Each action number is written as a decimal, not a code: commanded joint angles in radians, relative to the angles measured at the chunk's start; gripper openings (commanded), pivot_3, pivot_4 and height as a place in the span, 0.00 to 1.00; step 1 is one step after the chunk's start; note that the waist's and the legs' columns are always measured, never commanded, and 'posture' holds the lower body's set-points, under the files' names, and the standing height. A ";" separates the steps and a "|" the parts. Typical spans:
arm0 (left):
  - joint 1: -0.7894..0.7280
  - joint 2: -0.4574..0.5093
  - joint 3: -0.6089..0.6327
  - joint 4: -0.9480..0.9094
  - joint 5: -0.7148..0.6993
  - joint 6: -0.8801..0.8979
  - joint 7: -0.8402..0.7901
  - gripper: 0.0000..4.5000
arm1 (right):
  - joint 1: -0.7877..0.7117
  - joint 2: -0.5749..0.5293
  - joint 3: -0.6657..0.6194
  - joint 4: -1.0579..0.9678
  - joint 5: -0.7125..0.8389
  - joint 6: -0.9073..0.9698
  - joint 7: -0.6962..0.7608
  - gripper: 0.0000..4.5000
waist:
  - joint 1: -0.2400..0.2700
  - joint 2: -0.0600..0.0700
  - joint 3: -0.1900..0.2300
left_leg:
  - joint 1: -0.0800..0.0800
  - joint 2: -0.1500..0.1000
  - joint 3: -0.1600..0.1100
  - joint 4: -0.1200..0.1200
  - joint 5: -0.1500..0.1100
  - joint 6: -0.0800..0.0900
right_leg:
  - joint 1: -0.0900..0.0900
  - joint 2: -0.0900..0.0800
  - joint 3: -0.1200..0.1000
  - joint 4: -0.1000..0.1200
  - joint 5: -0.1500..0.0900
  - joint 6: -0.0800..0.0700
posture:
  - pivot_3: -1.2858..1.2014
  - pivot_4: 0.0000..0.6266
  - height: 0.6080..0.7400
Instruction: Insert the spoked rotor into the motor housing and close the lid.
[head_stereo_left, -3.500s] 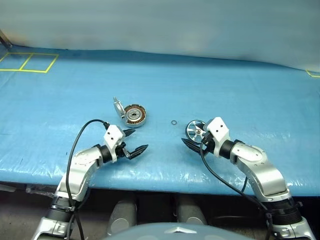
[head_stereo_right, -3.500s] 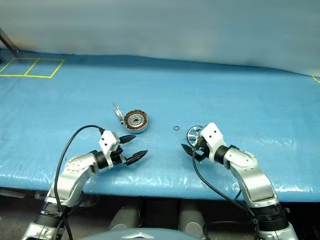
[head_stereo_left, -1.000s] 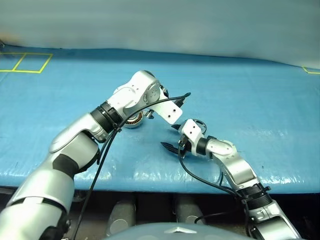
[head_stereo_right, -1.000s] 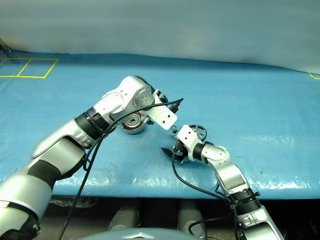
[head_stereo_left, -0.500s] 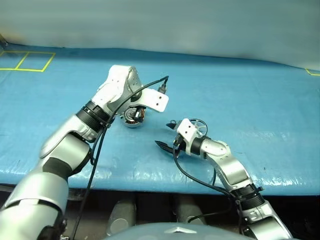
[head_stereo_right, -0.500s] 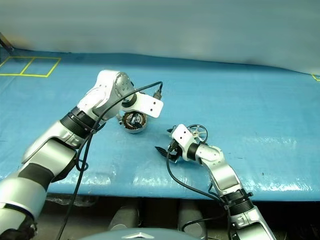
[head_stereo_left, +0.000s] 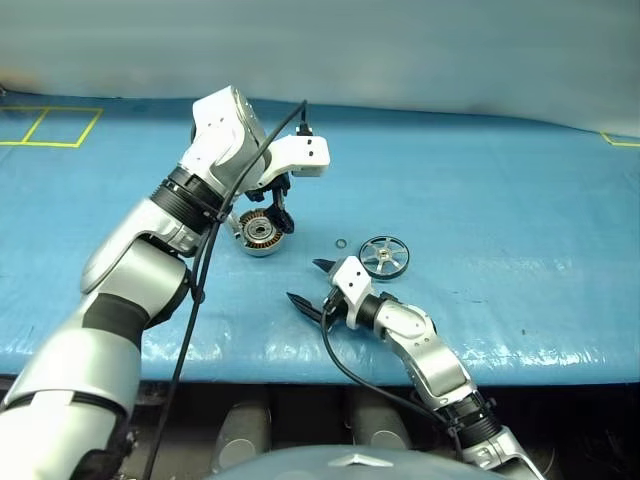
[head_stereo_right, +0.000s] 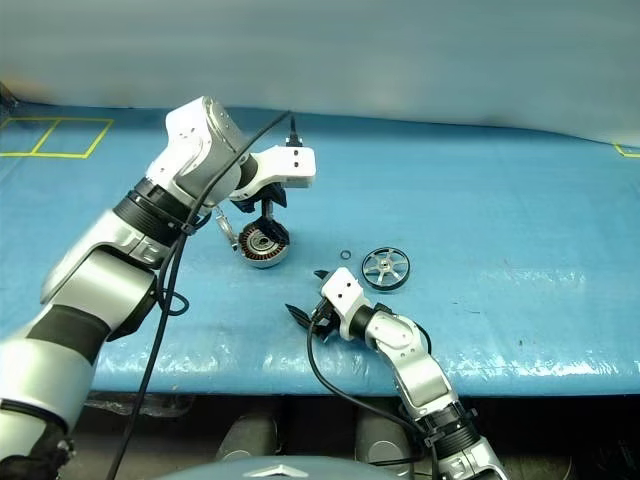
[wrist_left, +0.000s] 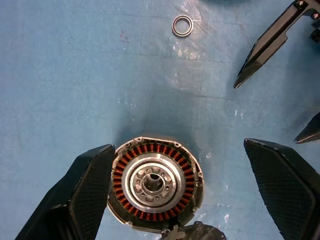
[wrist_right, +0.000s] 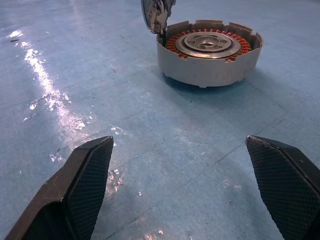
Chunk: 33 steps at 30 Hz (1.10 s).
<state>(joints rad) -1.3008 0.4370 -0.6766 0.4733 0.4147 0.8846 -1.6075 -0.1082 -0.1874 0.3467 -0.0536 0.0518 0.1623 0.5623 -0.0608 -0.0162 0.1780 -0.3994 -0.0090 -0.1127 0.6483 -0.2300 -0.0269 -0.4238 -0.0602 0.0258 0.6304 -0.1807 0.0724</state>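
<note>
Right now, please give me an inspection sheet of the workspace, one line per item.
Surface: blue sheet covers the table, with glare patches.
Job's things: motor housing lies windings up; lid stands on edge against it; spoked rotor lies flat, apart.
Clutter: small ring between housing and rotor.
Grippers: left gripper open above the housing; right gripper open, empty.
Cables: black cable along left arm.
Surroundings: yellow floor-tape squares far left.
</note>
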 joint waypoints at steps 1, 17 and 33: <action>-0.059 0.027 -0.083 -0.017 -0.080 0.080 -0.007 1.00 | 0.004 0.013 -0.008 -0.012 -0.008 -0.041 -0.025 0.99 | 0.000 0.000 0.000 | 0.000 0.000 0.000 0.000 0.000 0.000 | 0.000 0.000 0.000 0.000 0.000 0.000 | 0.52 0.24 1.00; -0.063 0.064 -0.219 0.021 -0.163 0.209 0.015 1.00 | -0.003 0.032 0.018 -0.002 -0.020 -0.064 -0.031 0.99 | -0.003 0.000 0.000 | 0.002 0.000 0.000 0.001 0.000 0.000 | -0.001 0.000 0.001 0.006 -0.002 -0.003 | 0.52 0.24 1.00; -0.026 0.037 -0.237 0.098 -0.153 0.192 0.059 1.00 | -0.003 0.036 0.013 -0.018 -0.015 -0.072 -0.030 0.99 | -0.005 0.000 0.000 | 0.004 0.000 0.000 0.003 0.000 0.000 | -0.002 0.001 0.001 0.012 -0.003 -0.004 | 0.52 0.24 1.00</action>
<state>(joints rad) -1.3208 0.4742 -0.9144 0.5576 0.2553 1.0810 -1.5613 -0.1084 -0.1611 0.3583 -0.0415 0.0300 0.1127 0.5298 -0.0658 -0.0162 0.1780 -0.3957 -0.0088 -0.1125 0.6509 -0.2298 -0.0270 -0.4257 -0.0596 0.0271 0.6427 -0.1833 0.0684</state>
